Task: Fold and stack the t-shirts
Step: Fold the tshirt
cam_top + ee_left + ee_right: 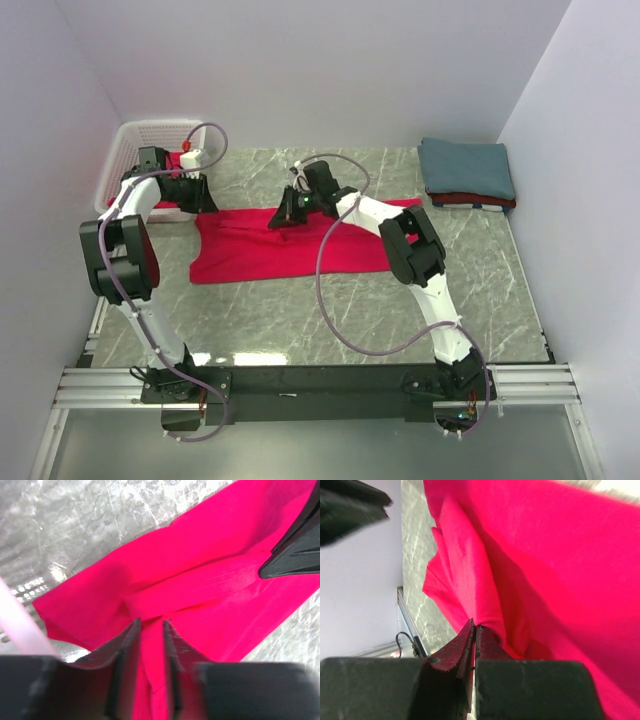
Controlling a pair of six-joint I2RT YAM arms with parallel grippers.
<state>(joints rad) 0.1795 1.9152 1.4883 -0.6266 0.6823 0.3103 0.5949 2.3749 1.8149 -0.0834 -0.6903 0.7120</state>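
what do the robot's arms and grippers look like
The left arm and right arm match: white links, bulky black joint housings, and a loose grey-purple cable looping along each. The left gripper and right gripper are black, each with two flat tapered fingers.

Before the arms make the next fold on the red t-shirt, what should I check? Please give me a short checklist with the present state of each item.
1. Right pincer is shut on a fold of the red t-shirt: ok.
2. Left pincer grips the shirt: cannot tell; its jaws stand slightly apart with cloth in the gap.
3. Shirt lies smooth: not ok; ridges of cloth bunch at both pincers.
4. Bare table on the near side of the shirt, room to fold: ok.
5. Folded stack at the far right is tidy: ok.
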